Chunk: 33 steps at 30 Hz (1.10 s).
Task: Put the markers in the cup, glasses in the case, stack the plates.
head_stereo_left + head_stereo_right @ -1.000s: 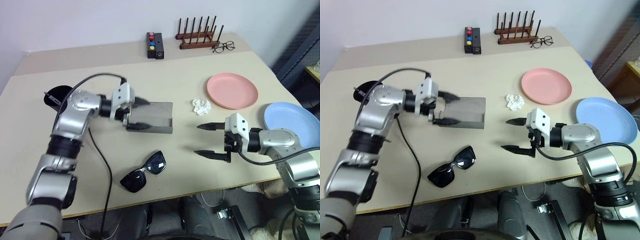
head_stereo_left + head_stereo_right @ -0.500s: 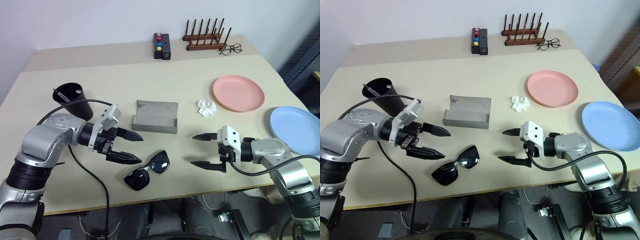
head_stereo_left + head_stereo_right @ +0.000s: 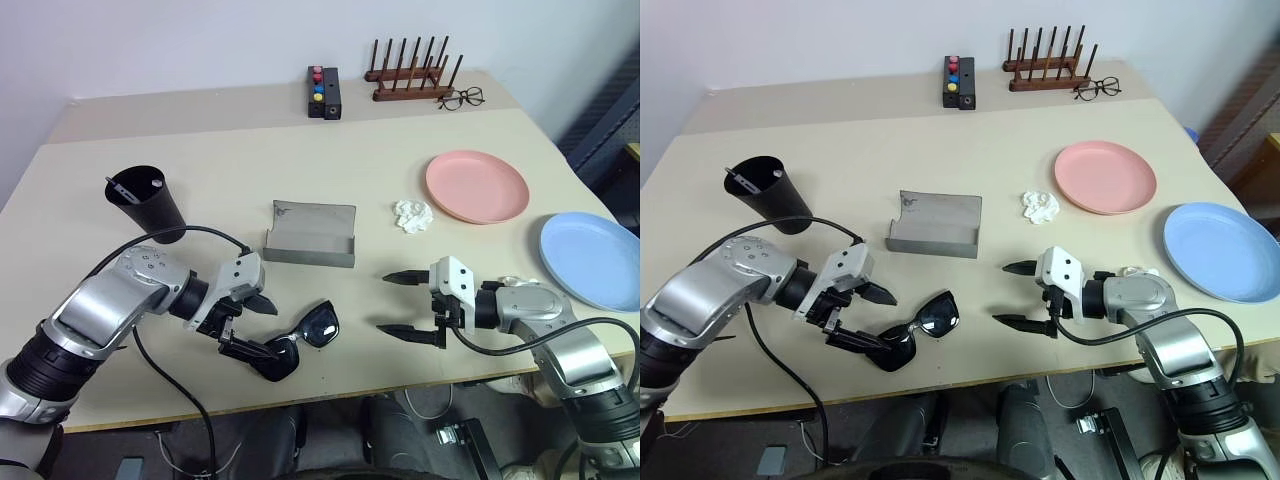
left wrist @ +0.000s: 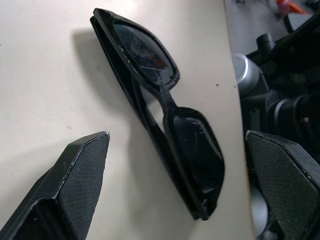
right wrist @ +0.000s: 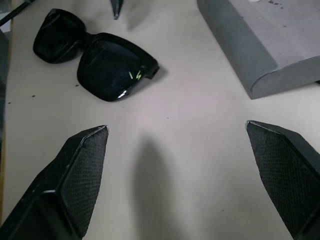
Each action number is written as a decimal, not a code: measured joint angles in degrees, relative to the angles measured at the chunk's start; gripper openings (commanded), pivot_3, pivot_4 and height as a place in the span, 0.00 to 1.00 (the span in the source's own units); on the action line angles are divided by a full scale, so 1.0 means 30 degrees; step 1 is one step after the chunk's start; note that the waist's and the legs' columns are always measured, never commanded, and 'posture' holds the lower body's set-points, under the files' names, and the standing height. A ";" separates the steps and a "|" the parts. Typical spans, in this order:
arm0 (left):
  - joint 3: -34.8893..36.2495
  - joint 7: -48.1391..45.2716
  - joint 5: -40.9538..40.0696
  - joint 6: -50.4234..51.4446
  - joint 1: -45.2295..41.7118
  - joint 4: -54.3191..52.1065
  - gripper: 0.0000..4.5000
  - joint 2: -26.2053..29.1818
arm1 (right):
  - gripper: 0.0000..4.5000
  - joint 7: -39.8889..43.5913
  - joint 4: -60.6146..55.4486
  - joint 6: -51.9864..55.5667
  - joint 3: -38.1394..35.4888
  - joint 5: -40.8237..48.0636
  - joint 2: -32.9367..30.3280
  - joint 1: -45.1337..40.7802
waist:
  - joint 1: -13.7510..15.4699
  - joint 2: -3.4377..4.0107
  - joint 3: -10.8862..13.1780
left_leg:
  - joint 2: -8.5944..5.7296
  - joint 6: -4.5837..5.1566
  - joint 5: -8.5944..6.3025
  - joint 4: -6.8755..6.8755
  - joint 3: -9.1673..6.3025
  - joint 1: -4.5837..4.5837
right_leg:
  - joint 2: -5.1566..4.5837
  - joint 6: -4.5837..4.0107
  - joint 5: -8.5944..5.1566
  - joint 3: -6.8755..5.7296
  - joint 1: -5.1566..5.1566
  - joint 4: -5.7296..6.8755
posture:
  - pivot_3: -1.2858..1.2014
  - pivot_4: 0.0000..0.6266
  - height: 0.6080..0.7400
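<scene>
Left gripper point(image 3: 252, 326) spread wide around the glasses point(image 3: 297, 344), nothing held.
Light, stiff, slick plastic with scratchable lenses: pinch at the bridge. Right gripper point(image 3: 405, 305) gapes empty; case point(image 3: 311, 236) lies open.

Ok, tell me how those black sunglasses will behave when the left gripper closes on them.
The sunglasses look like thick rigid plastic, so they should probably hold their shape. They lie folded flat on the smooth table, so they may skid when nudged. The glossy lenses could slip between the fingers of the open left gripper.
</scene>
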 measured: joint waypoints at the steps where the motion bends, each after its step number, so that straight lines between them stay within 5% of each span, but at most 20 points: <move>1: -0.0128 0.0134 0.0172 -0.0184 0.0000 0.0041 0.99 -0.0147 | 1.00 -0.0059 -0.0039 -0.0122 0.0000 -0.0068 0.0000 0.0014 | 0.0005 0.0000 0.0000 | 0.0000 0.0001 0.0000 0.0000 0.0000 0.0000 | 0.0000 -0.0001 0.0000 0.0000 0.0001 -0.0002 | 0.52 0.24 1.00; 11: -0.0497 0.1283 0.0882 -0.0358 0.0003 0.0236 0.99 -0.1239 | 1.00 -0.0309 -0.0355 -0.0643 0.0005 -0.0413 -0.0002 0.0011 | 0.0000 -0.0001 0.0000 | 0.0001 0.0001 0.0000 0.0000 -0.0001 0.0000 | 0.0001 0.0000 0.0000 -0.0001 0.0002 -0.0003 | 0.52 0.24 1.00; 20: -0.0273 0.0587 -0.1876 0.3284 -0.0721 -0.0863 0.99 -0.0910 | 1.00 -0.0255 -0.0342 -0.0699 0.0007 -0.0609 -0.0003 -0.0293 | -0.0001 -0.0002 0.0000 | 0.0001 0.0001 0.0000 0.0001 -0.0003 0.0000 | 0.0003 0.0000 0.0000 -0.0004 0.0003 -0.0002 | 0.52 0.24 1.00; 33: -0.0520 0.0458 -0.2070 0.3250 -0.1126 -0.0782 0.99 -0.0733 | 1.00 -0.0372 -0.0357 -0.0690 -0.0046 -0.0602 -0.0025 -0.0154 | 0.0009 -0.0002 0.0000 | 0.0001 0.0001 0.0000 -0.0003 -0.0003 0.0000 | 0.0002 0.0000 0.0000 -0.0003 0.0012 -0.0025 | 0.52 0.24 1.00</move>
